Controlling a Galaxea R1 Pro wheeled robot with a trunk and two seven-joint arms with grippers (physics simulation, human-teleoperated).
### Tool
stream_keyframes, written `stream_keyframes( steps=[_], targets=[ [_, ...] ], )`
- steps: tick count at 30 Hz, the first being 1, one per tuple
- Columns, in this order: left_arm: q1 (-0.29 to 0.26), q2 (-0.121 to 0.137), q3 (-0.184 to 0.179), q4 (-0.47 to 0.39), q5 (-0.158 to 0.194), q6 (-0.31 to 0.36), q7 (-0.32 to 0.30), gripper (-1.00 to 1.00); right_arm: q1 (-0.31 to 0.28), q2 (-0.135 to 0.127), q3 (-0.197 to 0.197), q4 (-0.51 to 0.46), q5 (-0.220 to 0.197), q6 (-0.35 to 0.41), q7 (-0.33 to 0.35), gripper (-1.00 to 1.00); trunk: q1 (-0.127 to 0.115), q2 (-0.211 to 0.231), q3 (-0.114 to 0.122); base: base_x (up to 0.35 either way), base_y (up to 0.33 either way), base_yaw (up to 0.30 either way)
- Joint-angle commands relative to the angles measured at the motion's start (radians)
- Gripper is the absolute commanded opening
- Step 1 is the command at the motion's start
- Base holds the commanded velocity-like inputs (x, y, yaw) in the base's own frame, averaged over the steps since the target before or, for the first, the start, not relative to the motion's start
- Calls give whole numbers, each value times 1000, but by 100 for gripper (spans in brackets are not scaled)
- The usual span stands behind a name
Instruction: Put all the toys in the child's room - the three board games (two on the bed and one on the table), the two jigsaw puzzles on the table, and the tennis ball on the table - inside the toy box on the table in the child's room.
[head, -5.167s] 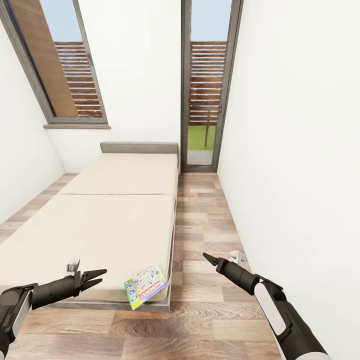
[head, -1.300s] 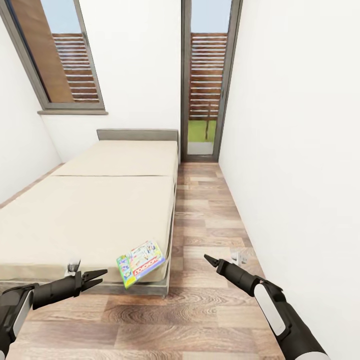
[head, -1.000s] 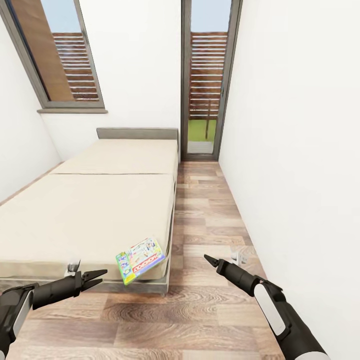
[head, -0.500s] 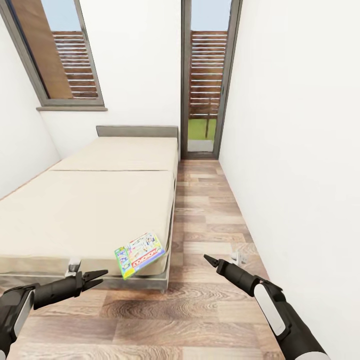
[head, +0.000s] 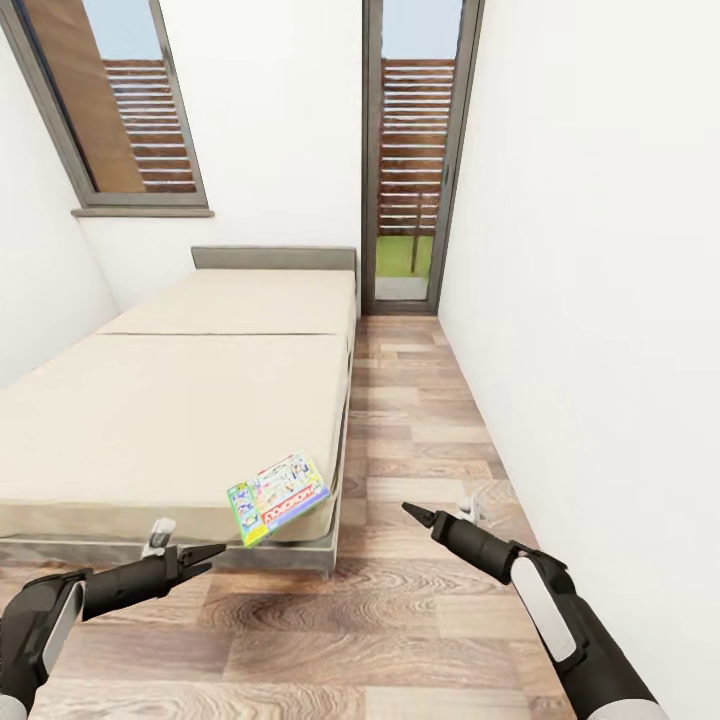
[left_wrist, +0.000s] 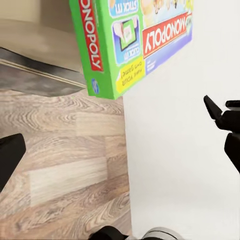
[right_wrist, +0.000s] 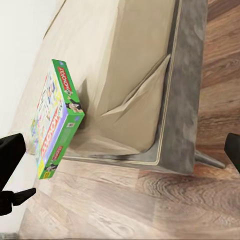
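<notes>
A green board game (head: 278, 497) with a red MONOPOLY banner lies on the near right corner of the bed (head: 190, 400), overhanging its edge. It also appears close up in the left wrist view as the board game (left_wrist: 135, 40) and beside the mattress corner as the board game (right_wrist: 55, 125). My left gripper (head: 205, 556) hovers open over the floor, just short of the bed's foot and left of the box. My right gripper (head: 410, 512) is open above the aisle to the box's right, its fingers (right_wrist: 10, 152) spread wide. The table, toy box, jigsaw puzzles and tennis ball are out of view.
A wood-plank aisle (head: 410, 400) runs between the bed and the white wall (head: 580, 300) on the right, toward a tall glass door (head: 408, 170). A window (head: 120, 110) is at the left. A small white fitting (head: 472, 512) is part of my right wrist.
The whole picture has shifted: the camera has tipped further down toward the bed, which now sits higher in view. The Monopoly box stays on its corner. Both grippers have shifted slightly inward.
</notes>
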Motion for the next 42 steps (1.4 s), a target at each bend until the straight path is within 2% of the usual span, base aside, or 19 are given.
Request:
stream_keyframes(
  steps=[1, 7, 11, 18, 33, 42],
  targets=[
    [-1, -2, 0, 0, 3, 3, 1, 100, 0, -1, 0, -11, -11, 15, 14, 100, 4, -8, -4, 0, 0, 0],
    [-5, -24, 7, 3, 6, -16, 11, 100, 0, -15, 0, -68, -50, 51, 161, 100, 27, -50, -23, 0, 0, 0],
    [-6, -27, 9, 5, 6, -19, 12, 100, 1, -9, 0, -85, -53, 51, 194, 100, 42, -78, -35, 0, 0, 0],
    [-7, -23, 11, 7, 7, -20, 9, 100, 2, -6, 0, -90, -55, 50, 205, 100, 69, -127, -57, 0, 0, 0],
    [-7, -25, 10, 7, 7, -23, -5, 100, 8, -5, 0, -90, -68, 47, 206, 100, 69, -127, -57, 2, 0, 0],
    [-7, -27, 9, 7, 7, -26, -5, 100, 8, -7, -5, -89, -69, 46, 206, 100, 69, -127, -57, 136, 0, 0]
  ],
)
